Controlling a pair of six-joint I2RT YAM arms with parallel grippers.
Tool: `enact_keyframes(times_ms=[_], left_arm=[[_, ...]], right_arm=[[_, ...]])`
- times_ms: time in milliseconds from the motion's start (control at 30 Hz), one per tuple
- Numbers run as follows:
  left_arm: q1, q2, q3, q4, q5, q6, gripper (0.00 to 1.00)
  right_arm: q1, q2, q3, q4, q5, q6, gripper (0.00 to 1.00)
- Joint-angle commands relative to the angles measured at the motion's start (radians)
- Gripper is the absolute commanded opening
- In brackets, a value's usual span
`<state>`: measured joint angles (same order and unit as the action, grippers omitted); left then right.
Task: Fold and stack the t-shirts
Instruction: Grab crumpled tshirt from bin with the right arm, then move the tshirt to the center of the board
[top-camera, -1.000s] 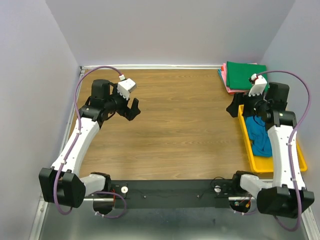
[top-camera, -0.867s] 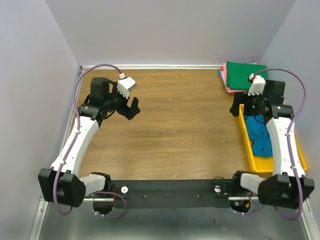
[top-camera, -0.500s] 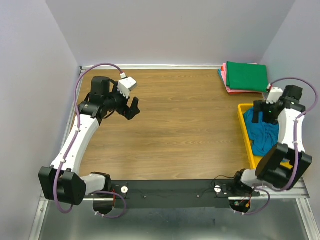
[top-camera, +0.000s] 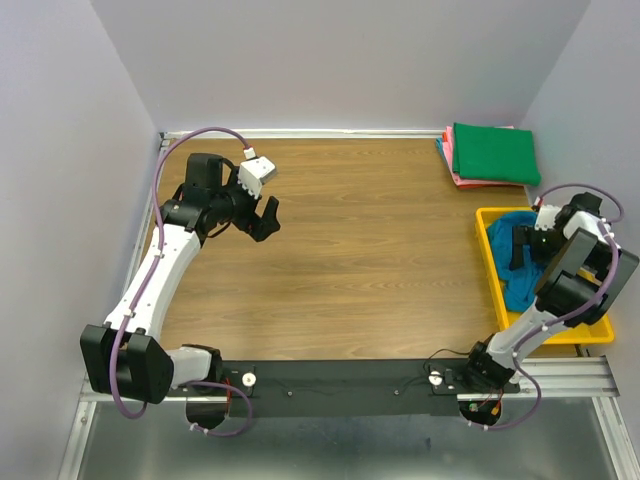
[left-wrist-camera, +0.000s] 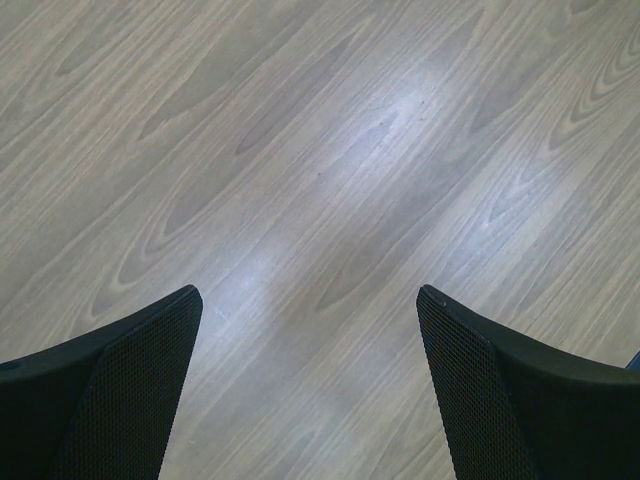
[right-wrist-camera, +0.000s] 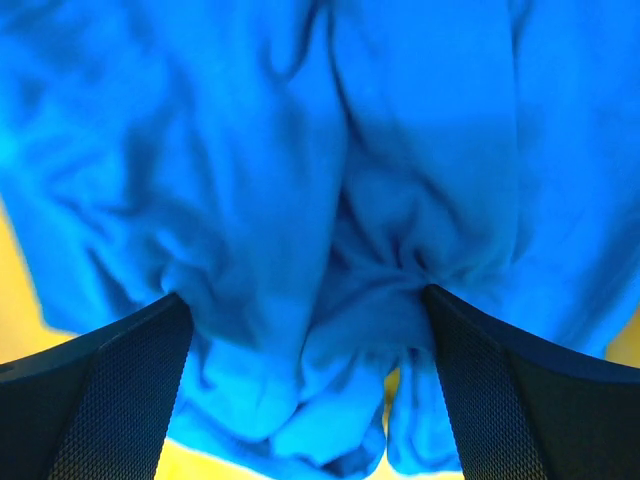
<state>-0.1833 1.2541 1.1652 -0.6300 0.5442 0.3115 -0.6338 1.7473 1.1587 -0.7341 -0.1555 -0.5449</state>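
On the brown wood-grain bench (top-camera: 360, 240), the white and black left arm (top-camera: 160, 270) reaches out over the far left part of the surface. The left jaws are spread wide. In the left wrist view the two black mesh-textured fingers (left-wrist-camera: 110, 400) stand well apart, and only bare wood (left-wrist-camera: 330, 150) shows between them. They hang above the bench and hold no object.

The right arm (top-camera: 570, 280) is bent back over the shallow yellow plastic tray (top-camera: 487, 262) at the right edge of the bench. The right jaws point down into the tray and are also wide. The right wrist view shows its black fingers (right-wrist-camera: 100, 400) apart on either side of the crumpled teal-blue cloth t-shirt (right-wrist-camera: 350, 200), with a strip of yellow tray floor (right-wrist-camera: 20, 310) at the left margin. Whether the fingertips touch the cloth cannot be determined. The cloth is not pinched.

In the top view the teal-blue t-shirt (top-camera: 515, 288) lies bunched in the far half of the tray, partly under the right wrist. The folded dark green cloth t-shirt (top-camera: 492, 152) lies flat in the far right corner of the bench, on top of folded pink cloth t-shirts (top-camera: 455, 172) whose edges show along its left and near sides. This stack sits just beyond the tray and apart from both arms.
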Motion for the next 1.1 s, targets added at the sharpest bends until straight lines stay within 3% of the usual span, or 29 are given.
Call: enact_keyframes(times_ms=[0,100,133,200,233,267,367,500,567,633,767,900,967,1067], left_arm=[[0.005,-0.01,0.008,-0.004,0.034,0.011,0.96],[0.007,-0.009,0.011,-0.002,0.04,0.014,0.96],[0.005,-0.01,0.016,-0.004,0.04,0.012,0.96],[0.007,-0.007,0.021,-0.007,0.043,0.015,0.96],[0.007,-0.005,0.025,-0.008,0.045,0.017,0.96],[0.005,-0.007,0.027,-0.008,0.046,0.017,0.96],[0.007,-0.005,0.031,-0.008,0.056,0.017,0.96],[0.005,-0.005,0.034,-0.008,0.06,0.017,0.96],[0.007,-0.002,0.039,-0.013,0.049,0.009,0.96],[0.008,-0.002,0.048,-0.019,0.048,0.005,0.96],[0.025,-0.022,0.071,-0.017,0.049,0.0,0.96],[0.045,-0.021,0.125,-0.023,0.056,0.0,0.96],[0.064,-0.015,0.166,-0.033,0.069,0.005,0.96],[0.113,-0.018,0.198,-0.045,0.105,-0.002,0.96]], right_arm=[[-0.004,0.092,0.013,0.071,0.065,-0.018,0.97],[-0.004,0.106,0.019,0.07,0.066,-0.017,0.59],[-0.004,0.087,0.021,0.068,0.066,-0.015,0.42],[-0.004,0.048,0.027,0.059,0.06,-0.016,0.27],[-0.003,-0.003,0.039,0.053,0.053,-0.013,0.08],[-0.004,-0.029,0.045,0.039,0.045,-0.013,0.01],[-0.004,-0.132,0.117,-0.028,-0.004,-0.016,0.01],[-0.004,-0.228,0.281,-0.155,-0.18,-0.012,0.01],[0.0,-0.236,0.37,-0.218,-0.243,-0.021,0.0],[0.026,-0.207,0.569,-0.391,-0.327,-0.05,0.0],[0.086,-0.164,0.755,-0.525,-0.455,-0.03,0.01],[0.277,-0.189,0.842,-0.478,-0.42,0.097,0.0],[0.479,-0.201,0.84,-0.43,-0.386,0.184,0.01],[0.629,-0.178,0.811,-0.366,-0.349,0.294,0.01]])
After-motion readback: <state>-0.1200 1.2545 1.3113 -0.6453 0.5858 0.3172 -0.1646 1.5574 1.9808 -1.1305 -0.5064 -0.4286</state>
